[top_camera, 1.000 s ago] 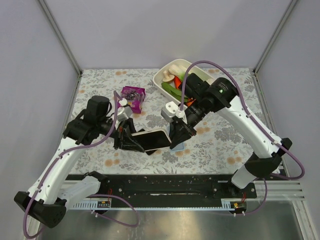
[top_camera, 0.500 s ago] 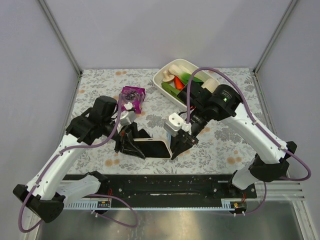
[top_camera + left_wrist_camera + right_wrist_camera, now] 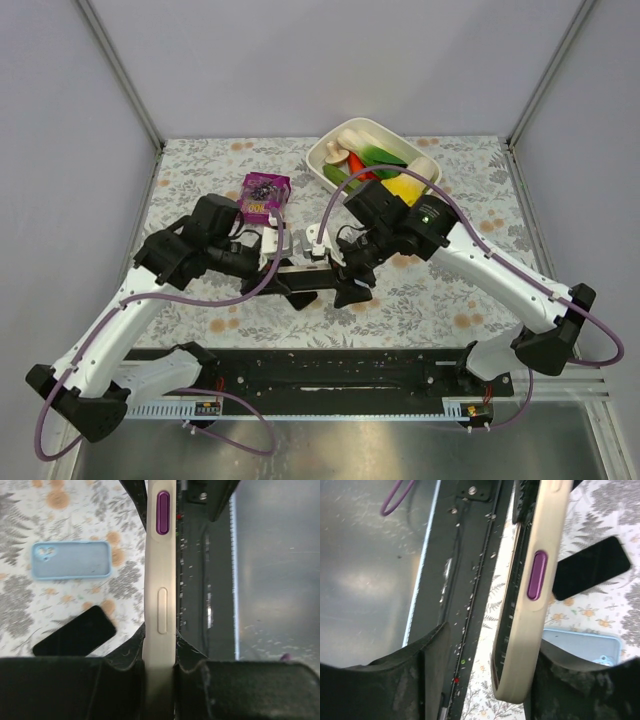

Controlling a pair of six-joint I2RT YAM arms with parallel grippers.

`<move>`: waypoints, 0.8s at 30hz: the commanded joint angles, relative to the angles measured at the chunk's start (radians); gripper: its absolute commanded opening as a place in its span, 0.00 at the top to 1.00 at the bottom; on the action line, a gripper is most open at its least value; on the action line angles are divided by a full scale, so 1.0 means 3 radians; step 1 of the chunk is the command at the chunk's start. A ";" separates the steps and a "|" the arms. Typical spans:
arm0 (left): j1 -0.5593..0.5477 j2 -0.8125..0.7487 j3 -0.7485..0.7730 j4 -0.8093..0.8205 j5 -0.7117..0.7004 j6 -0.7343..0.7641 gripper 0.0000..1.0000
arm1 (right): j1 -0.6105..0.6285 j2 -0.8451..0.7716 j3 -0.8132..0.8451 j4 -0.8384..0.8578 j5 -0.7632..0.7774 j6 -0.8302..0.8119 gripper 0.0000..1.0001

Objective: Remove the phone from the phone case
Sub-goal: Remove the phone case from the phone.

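The left fingers [image 3: 125,660] are clamped tight on 1 end of the cream case [image 3: 160,605]. They hold it edge-on in the air over the near middle of the worktop [image 3: 200,170], between the 2 arms. A purple button on the case's edge faces both wrist cameras. The phone [image 3: 511,612] sits in the case, and only its dark edge shows along 1 long side. The right fingers [image 3: 395,675] stand parted around the case's other end. 1 finger is just beside the case and the other is clear of it with a gap, so they have no grip on it. On the worktop below lie a blue case [image 3: 71,560] and a black phone [image 3: 75,637], near each other but apart. Farther back stand a purple box [image 3: 265,190] and a white tray [image 3: 322,160].
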 commanded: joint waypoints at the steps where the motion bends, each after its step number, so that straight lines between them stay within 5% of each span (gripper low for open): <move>1: -0.0041 0.0011 0.0286 0.0219 -0.0564 0.0143 1.00 | -0.0034 -0.0182 0.0053 0.0596 0.0159 0.0392 0.37; 10: -0.0373 0.0006 0.0256 0.0208 -0.0901 0.0087 1.00 | -0.0070 0.0150 0.0304 0.0703 0.0200 0.0643 0.41; 24: -0.0389 0.0001 0.0368 0.0214 -0.0738 -0.0015 1.00 | -0.0121 0.0181 0.0079 0.0703 0.0068 0.0582 0.49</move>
